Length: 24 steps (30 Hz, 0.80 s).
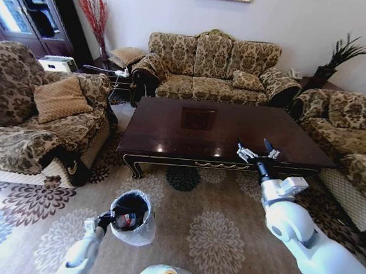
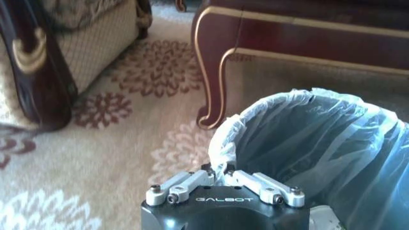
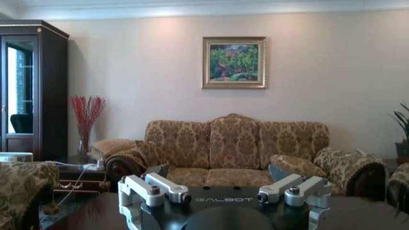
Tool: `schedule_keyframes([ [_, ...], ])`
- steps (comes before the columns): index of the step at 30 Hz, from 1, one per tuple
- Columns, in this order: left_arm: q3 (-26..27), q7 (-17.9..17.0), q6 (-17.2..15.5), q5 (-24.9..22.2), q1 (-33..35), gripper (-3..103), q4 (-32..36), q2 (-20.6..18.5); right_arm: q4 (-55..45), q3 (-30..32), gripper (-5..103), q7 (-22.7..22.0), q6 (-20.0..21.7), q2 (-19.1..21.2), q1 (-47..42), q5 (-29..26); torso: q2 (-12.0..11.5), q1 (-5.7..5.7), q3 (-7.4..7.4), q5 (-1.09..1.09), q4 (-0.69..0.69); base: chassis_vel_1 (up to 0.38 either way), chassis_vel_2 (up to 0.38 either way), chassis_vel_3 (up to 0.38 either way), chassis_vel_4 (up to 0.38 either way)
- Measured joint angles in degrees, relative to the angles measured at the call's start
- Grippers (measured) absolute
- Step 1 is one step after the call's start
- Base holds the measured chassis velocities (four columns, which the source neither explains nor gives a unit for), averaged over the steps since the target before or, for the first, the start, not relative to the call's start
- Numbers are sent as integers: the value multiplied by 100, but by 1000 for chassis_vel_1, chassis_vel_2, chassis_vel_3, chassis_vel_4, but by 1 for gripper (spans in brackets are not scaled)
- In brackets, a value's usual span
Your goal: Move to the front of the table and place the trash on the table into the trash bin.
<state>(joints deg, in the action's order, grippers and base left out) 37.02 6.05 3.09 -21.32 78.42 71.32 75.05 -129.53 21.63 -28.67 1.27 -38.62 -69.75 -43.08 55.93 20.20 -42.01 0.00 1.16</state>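
The table [image 1: 170,136] is a glossy dark brown coffee table with a square inlaid panel, straight ahead of me. The trash bin [image 1: 137,232], black with a white bag over its rim, is held up off the carpet in front of the table's left end. Trash [image 1: 124,220] with red and white on it lies inside. My left gripper [image 1: 102,220] is at the bin's near-left rim. In the left wrist view the left gripper [image 2: 218,169] is shut on the bag's edge of the trash bin [image 2: 319,139]. My right gripper [image 1: 257,149] hangs open and empty over the table's front right part; the right gripper [image 3: 217,173] faces the sofa.
A sofa [image 1: 214,69] stands behind the table, with armchairs at left [image 1: 38,111] and right [image 1: 356,133]. The table's curved gold-trimmed leg [image 2: 214,76] is close to the bin. Patterned carpet [image 1: 213,229] lies open between me and the table.
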Motion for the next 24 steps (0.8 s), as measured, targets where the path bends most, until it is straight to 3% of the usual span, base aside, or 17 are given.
schedule_keyframes([
  [3,44,150,480,82,-399,3,-839,111,-54,113,100,-13,0,35,-146,1,0,0,0,-2,2,0,0,0,0],
  [4,44,150,480,82,-399,3,-839,111,-54,113,100,-13,0,35,-146,1,0,0,0,-2,2,0,0,0,0],
  [6,96,257,923,180,-726,3,-1506,162,-86,200,100,-20,-1,70,-269,2,0,1,0,1,-1,0,0,0,0],
  [8,124,294,1076,262,-873,3,-1865,170,-112,244,100,-37,0,91,-335,2,0,1,0,1,-1,0,0,0,0],
  [15,130,240,1110,319,-957,0,-2249,126,-141,310,100,-63,7,129,-414,-13,0,0,0,0,2,0,0,0,0],
  [20,115,196,1001,275,-788,20,-1931,24,-121,193,100,-77,23,140,-279,-24,0,0,0,2,1,0,0,0,0],
  [22,115,193,983,270,-760,20,-1866,9,-121,175,100,-83,26,140,-260,-28,0,0,0,2,1,0,0,0,0],
  [24,115,182,880,185,-606,36,-1527,-53,-150,110,100,-98,47,136,-186,-59,0,0,0,0,1,0,0,0,0],
])
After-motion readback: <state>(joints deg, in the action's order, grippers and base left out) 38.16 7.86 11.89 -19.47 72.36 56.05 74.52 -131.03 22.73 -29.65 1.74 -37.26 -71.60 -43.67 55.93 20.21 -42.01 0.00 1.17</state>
